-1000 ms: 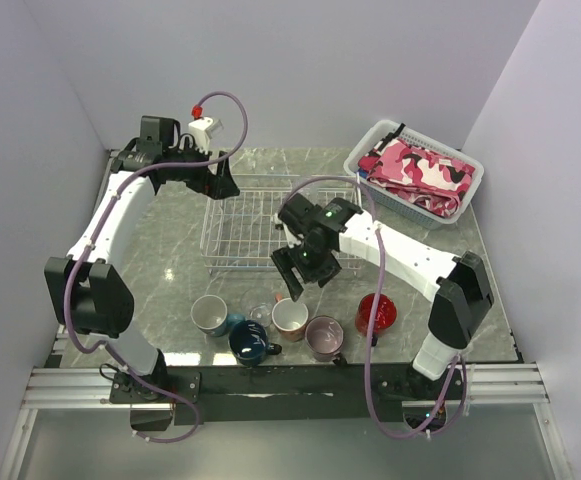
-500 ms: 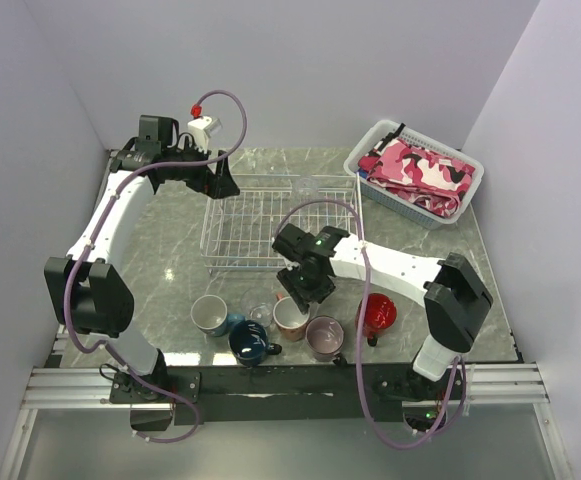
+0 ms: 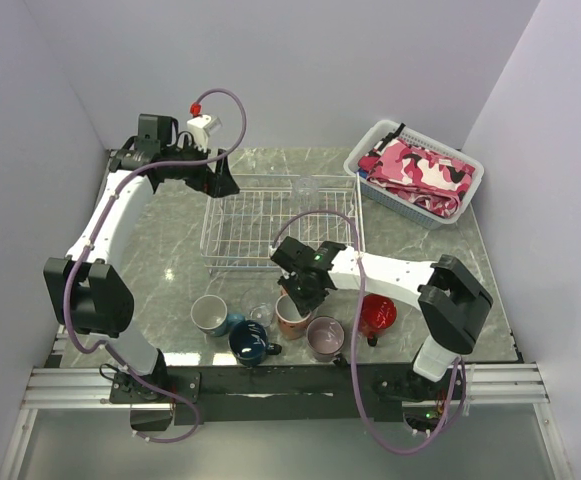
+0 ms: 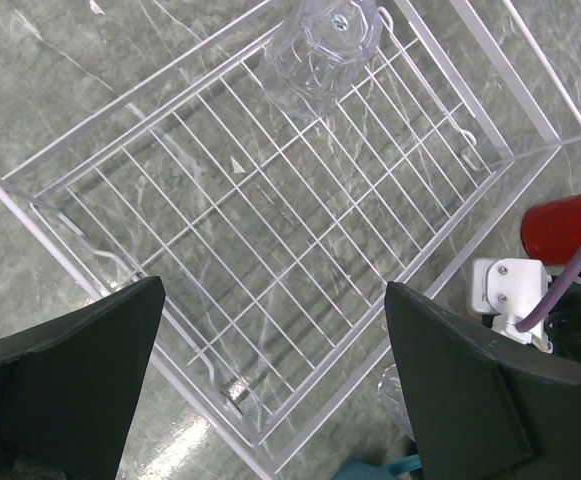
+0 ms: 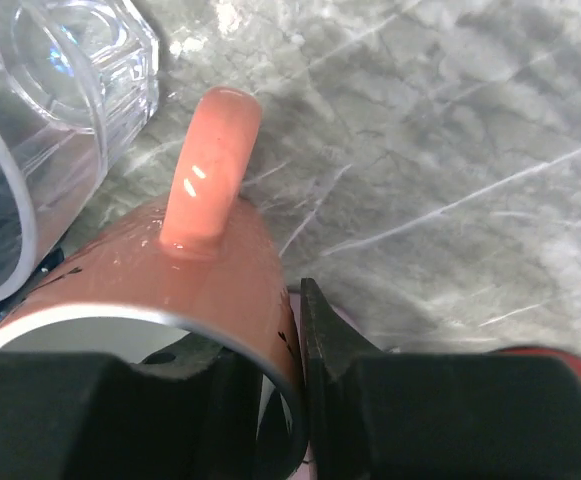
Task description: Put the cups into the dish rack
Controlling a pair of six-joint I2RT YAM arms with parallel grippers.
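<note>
While the left arm hangs high over the far left corner of the dish rack (image 3: 270,228), the right arm is down among the mugs at the near edge of the table (image 3: 170,250). The right gripper (image 3: 297,297) has come to the salmon-orange mug (image 3: 290,320), which stands upright on the table just in front of the rack. From the wrist view, one of its fingers (image 5: 320,345) presses the outside of the mug's wall and the other sits inside the rim, so it is clenched on the rim beside the handle.

The left gripper (image 4: 273,290) is spread wide with nothing between its fingers, looking down through the wire grid.

One clear glass (image 3: 307,187) already sits in the rack, against its far edge. A second small glass (image 3: 260,314) stands on the table just beside the salmon-orange mug, on its left. Around them are the teal-blue mug (image 3: 208,315) further left, the navy mug (image 3: 250,343) nearest the arm bases, the mauve mug (image 3: 324,338) touching or nearly touching the held one, and the red mug (image 3: 377,313) to the right. A white basket (image 3: 370,160) of pink cloth sits at the far right corner.
</note>
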